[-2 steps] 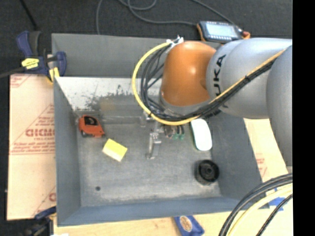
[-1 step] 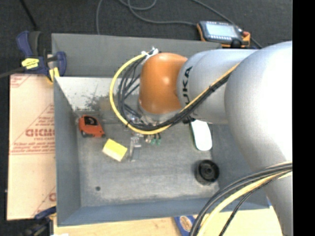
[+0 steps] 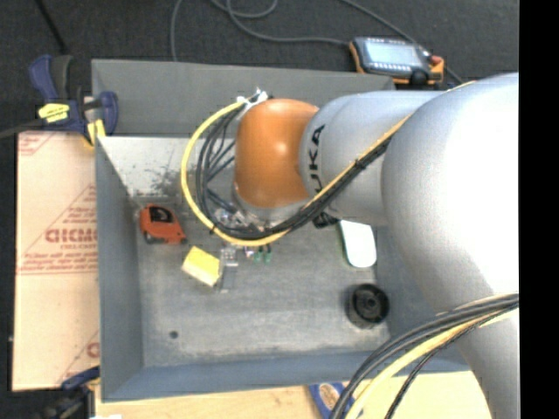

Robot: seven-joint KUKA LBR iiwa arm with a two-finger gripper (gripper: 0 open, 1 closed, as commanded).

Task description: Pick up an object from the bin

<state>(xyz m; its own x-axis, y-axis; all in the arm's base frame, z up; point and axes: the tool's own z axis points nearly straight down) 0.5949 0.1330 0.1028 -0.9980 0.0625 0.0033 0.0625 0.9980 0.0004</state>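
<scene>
My gripper (image 3: 231, 264) hangs low in the left half of the bin, mostly hidden under the arm's orange cover. A small yellow block (image 3: 200, 267) lies flat on the bin floor right beside it, on its left, and seems to touch the gripper's tip. Further left and toward the back sits an orange and black tape measure (image 3: 160, 223), close to the sloped left wall.
A white oval thing (image 3: 358, 243) lies on the right side, partly under the arm. In front of it rests a black round knob-like thing (image 3: 367, 304). Bare floor stretches along the front of the bin.
</scene>
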